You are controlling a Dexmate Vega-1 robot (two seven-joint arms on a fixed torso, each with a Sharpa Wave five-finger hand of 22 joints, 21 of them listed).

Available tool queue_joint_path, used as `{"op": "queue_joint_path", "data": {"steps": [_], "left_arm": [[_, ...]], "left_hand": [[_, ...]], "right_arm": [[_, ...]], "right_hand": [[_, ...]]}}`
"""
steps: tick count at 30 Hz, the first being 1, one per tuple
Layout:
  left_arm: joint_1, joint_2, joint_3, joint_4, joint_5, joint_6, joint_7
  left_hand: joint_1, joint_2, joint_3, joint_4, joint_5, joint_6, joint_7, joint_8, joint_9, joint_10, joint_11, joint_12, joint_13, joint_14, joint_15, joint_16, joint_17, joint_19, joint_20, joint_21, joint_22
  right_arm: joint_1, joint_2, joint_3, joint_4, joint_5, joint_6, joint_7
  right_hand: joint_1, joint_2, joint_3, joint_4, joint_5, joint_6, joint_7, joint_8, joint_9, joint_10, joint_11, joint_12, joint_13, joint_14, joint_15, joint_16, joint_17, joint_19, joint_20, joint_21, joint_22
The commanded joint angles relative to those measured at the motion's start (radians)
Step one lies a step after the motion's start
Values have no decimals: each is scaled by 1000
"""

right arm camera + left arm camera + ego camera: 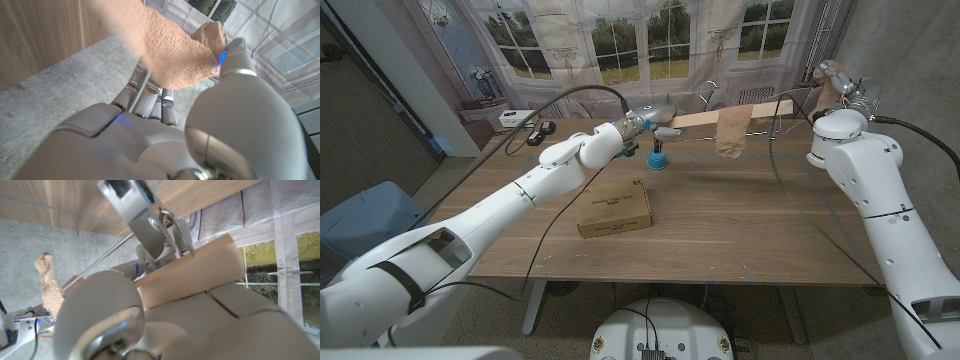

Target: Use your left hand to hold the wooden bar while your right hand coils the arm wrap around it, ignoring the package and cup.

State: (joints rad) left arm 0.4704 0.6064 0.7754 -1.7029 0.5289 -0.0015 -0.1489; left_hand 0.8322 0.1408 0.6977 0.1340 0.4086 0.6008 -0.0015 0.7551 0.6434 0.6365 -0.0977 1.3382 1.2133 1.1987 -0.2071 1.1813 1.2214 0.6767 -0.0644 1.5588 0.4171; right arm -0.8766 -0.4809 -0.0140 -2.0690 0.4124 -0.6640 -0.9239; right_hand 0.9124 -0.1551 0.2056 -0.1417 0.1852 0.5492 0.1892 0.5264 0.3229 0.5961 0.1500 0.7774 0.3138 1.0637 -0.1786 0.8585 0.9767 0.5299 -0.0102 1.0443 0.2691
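The wooden bar (720,117) is held level above the far side of the table (740,230), its near end clasped by the left hand (642,125). In the left wrist view the fingers (150,225) are seen closed around the pale bar (190,272), so a firm grasp is judged to be in place. The bar looks stiff and light; it should be gripped hard at that end, since any pull from the wrap will try to twist it.

The arm wrap (731,132) is draped over the bar, beyond the left hand, with a flap hanging below it. It is soft, limp knitted fabric, probably stretchy and a little clingy on bare wood, so it should be taken near its free end and kept under gentle tension.

The right hand (840,82) is raised well past the bar's far end. In the right wrist view a tan, towel-like piece (170,55) is pinched between the thumb (231,55) and the fingers (150,97); it is taken to be the wrap's free end, though the link to the draped part is not clearly visible.

The package (614,208) lies on the table nearer than the bar, and the blue cup (658,160) stands below the left hand; neither is touched.
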Motion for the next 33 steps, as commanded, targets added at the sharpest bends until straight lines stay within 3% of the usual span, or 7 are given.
{"op": "queue_joint_path", "data": {"steps": [1,7,19,33], "left_arm": [[-109,9,109,-46,130,103,-252],[-74,18,77,-55,125,95,-186],[1,44,-23,-64,-28,1,-70],[48,59,-95,-62,-132,-59,15]], "left_hand": [[3,5,6,-3,4,7,11,4,-1,-2,3,2,8,-2,-1,2,1,-9,-67,3,2],[3,5,6,-4,5,3,9,5,-1,-6,5,3,5,-8,-1,-4,-5,-11,-64,1,-2],[4,3,6,-4,7,0,6,11,0,-8,3,4,-1,-8,-1,-6,-5,-14,-63,2,-4],[3,3,6,-3,9,-3,5,16,1,-7,5,10,2,-6,-1,-11,-6,-15,-61,3,-5]], "right_arm": [[-20,-3,12,-27,3,27,-33],[-20,-2,7,-29,1,23,-41],[-19,4,-15,9,1,-4,-53],[-84,6,-2,10,13,-14,-64]], "right_hand": [[325,321,5,8,4,365,-148,1,3,402,-189,2,230,-9,-38,6,3,-6,-4,10,-2],[327,321,5,8,5,367,-148,0,4,402,-192,3,233,-8,-39,7,3,-8,-3,16,-5],[328,322,4,8,5,369,-147,-1,6,402,-192,0,233,-8,-38,9,2,-13,-4,29,-13],[328,322,3,10,5,369,-147,-5,6,401,-189,-2,234,-10,-38,10,1,-18,-5,42,-20]]}}
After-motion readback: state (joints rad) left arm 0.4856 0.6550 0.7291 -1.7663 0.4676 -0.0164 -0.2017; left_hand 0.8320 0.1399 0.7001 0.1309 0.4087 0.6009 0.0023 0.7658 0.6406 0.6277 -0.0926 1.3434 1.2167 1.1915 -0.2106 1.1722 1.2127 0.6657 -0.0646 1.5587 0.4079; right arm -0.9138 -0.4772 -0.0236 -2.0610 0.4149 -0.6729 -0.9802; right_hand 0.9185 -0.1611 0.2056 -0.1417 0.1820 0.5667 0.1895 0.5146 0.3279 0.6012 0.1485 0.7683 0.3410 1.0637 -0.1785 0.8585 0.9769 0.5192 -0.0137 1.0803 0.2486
